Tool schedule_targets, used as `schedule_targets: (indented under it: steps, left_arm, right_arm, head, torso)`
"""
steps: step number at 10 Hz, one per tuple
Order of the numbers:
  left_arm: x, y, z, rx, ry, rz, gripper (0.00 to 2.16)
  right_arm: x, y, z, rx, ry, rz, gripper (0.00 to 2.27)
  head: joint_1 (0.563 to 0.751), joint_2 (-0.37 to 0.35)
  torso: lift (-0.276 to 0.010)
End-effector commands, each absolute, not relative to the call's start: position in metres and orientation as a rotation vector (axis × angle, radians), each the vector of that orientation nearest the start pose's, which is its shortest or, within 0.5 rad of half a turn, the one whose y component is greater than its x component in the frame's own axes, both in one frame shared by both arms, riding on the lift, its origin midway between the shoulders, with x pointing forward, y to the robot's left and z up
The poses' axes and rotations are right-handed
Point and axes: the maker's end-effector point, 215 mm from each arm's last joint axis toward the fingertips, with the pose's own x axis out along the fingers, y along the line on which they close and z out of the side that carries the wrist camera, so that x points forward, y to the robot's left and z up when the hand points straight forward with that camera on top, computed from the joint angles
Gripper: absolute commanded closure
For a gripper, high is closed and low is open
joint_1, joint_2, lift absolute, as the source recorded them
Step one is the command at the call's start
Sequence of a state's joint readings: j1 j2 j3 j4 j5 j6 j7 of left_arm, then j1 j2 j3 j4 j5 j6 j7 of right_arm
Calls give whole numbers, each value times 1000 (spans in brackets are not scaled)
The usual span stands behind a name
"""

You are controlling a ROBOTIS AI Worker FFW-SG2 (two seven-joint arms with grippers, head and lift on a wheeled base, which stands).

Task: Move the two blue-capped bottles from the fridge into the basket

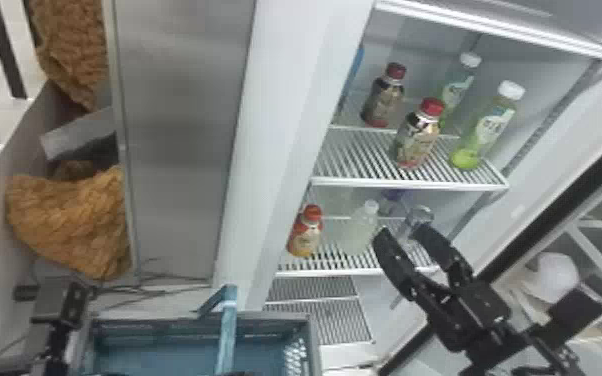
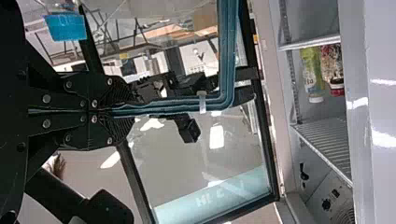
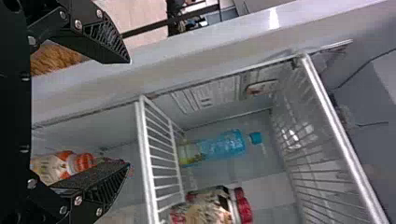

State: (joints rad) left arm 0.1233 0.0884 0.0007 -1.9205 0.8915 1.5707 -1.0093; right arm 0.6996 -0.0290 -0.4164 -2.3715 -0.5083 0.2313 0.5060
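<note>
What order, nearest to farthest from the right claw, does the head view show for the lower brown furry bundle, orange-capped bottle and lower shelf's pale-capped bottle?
From the right claw:
1. Pale-capped bottle, just left, lower shelf.
2. Orange-capped bottle, farther left, same shelf.
3. Brown furry bundle, far left.

The head view looks forward and steeply down from above, onto the fridge (image 1: 285,150) and the basket (image 1: 265,317) at the near side. The left wrist view, turned sideways, looks from close up along the basket handle (image 1: 228,325) toward a glass door (image 2: 215,163). The right wrist view, also sideways, faces the fridge shelves (image 1: 405,184) from nearby; all three share those shelves.
</note>
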Motion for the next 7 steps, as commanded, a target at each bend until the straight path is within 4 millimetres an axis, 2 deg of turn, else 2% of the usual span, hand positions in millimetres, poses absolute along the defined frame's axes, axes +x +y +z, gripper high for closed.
schedule_targets:
  steps: [1,5,7]
  left_arm:
    - [253,-23,-295,-1187,961,-1523,1142]
    - [253,-23,-296,-1187,962,-1523,1142]
    - [252,-23,-296,-1186,963,-1524,1142]
  right_arm:
    - [378,-295,-244,217,-36,263,251]
    - [390,-307,-220,167,-100,192,251]
    - [399,-304,-210,169,-127,168,251]
  head:
    - [695,-350]
    - [695,-350]
    - [695,-350]
  torso:
    - [-76]
    - [-76]
    - [-76]
